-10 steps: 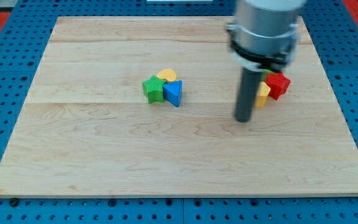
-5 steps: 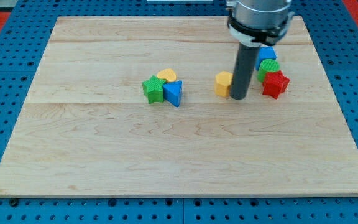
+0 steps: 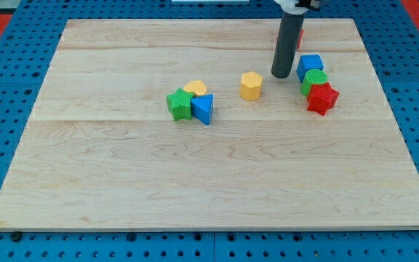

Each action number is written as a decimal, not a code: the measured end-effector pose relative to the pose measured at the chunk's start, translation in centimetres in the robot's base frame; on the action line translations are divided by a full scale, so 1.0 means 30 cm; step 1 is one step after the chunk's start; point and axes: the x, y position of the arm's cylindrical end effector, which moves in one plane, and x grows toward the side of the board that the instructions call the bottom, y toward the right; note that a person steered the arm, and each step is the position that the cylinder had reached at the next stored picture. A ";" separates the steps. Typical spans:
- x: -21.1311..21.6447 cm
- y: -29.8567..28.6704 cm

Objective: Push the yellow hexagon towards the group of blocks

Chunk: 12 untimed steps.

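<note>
The yellow hexagon (image 3: 251, 85) is seen standing alone on the wooden board (image 3: 122, 182), between two clusters and touching neither. To the view's left of it a group is formed by a green block (image 3: 180, 104), a blue triangular block (image 3: 203, 109) and a yellow rounded block (image 3: 195, 88), all pressed close together. To the view's right a second cluster is made up of a blue block (image 3: 310, 65), a green block (image 3: 314, 78) and a red star-shaped block (image 3: 322, 97). My tip (image 3: 281, 76) is found to the view's right of the hexagon and slightly toward the view's top, near it but apart from it, and just beside the blue block of the right-hand cluster. No jaws or fingers are carried by the arm; only a straight dark rod is present, so nothing is held or clasped. The relation on which the coming move is judged to turn is this: the hexagon lies to the view's left and a little toward the bottom of the tip, while the left-hand group lies further left and lower still. A push from the hexagon's right and upper side would therefore be called for. The hexagon appears roughly halfway across the gap.
</note>
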 end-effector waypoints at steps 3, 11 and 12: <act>0.072 -0.178; 0.220 -0.092; 0.220 -0.130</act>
